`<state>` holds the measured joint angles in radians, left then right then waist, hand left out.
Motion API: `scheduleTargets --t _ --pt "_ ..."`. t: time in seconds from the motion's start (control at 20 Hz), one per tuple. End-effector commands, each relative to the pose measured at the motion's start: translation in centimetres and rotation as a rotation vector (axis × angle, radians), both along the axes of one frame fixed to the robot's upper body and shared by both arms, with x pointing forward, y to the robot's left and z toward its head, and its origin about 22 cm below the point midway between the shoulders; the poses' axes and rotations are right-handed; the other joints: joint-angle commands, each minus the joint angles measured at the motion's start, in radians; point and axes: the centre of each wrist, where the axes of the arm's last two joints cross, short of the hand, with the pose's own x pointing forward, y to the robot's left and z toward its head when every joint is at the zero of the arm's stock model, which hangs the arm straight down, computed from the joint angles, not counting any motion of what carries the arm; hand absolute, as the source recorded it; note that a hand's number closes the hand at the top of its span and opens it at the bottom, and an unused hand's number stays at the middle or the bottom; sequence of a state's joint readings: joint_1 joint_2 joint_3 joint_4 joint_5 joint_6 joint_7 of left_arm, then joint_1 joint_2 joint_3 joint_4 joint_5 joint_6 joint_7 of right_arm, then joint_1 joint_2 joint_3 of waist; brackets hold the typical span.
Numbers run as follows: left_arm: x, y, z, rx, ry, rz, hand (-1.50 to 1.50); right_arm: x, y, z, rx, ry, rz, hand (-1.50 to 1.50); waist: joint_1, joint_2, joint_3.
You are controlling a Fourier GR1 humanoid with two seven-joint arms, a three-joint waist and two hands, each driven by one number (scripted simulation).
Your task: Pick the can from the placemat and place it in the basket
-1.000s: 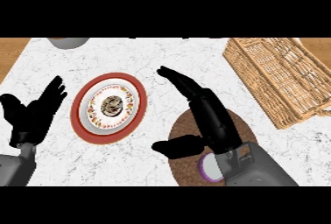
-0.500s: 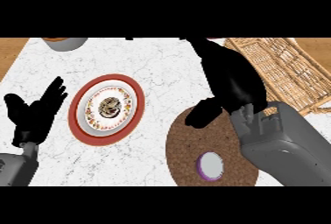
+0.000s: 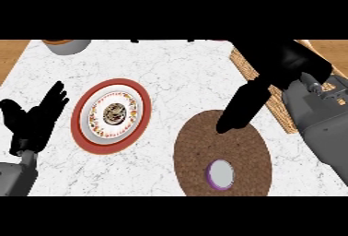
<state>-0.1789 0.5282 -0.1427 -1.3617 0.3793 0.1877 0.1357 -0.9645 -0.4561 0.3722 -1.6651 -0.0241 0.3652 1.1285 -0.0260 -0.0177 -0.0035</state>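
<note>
While the can [image 3: 221, 174] stands on the placemat [image 3: 204, 138], no label reads. Right hand [image 3: 272, 73] hovers above, fingers straight, empty. Left hand [image 3: 34, 120] rests open.

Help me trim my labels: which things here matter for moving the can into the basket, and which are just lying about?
Job: can, brown round placemat under it, wicker basket at right, right hand raised over the placemat.

Lying about: patterned plate, grey bowl at top left, resting left hand.

no readable text, labels, brands or numbers anywhere
</note>
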Motion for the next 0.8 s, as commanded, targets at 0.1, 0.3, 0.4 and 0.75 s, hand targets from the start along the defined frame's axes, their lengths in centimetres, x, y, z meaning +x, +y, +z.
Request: scheduleTargets --t 0.1,0.3,0.4,0.75 --pt "-0.3 -0.2 -0.1 -0.017 0.004 0.016 0.00 -2.6 -2.2 2.5 -0.090 0.173 -0.032 -1.50 -0.020 -0.005 0.002" --pt "-0.7 2.1 -0.2 0.009 0.006 0.024 0.00 -5.9 -5.0 2.7 -0.007 0.136 -0.049 -1.50 -0.018 0.000 0.003" --pt "-0.5 0.8 -0.5 0.014 -0.013 0.022 0.00 -7.2 -6.3 2.7 0.032 0.070 -0.076 -1.50 -0.012 0.005 0.003" --pt "1.0 -0.6 1.5 0.000 -0.004 -0.011 0.00 -11.1 -7.0 -2.6 0.090 0.084 -0.079 -1.50 -0.002 0.012 0.004"
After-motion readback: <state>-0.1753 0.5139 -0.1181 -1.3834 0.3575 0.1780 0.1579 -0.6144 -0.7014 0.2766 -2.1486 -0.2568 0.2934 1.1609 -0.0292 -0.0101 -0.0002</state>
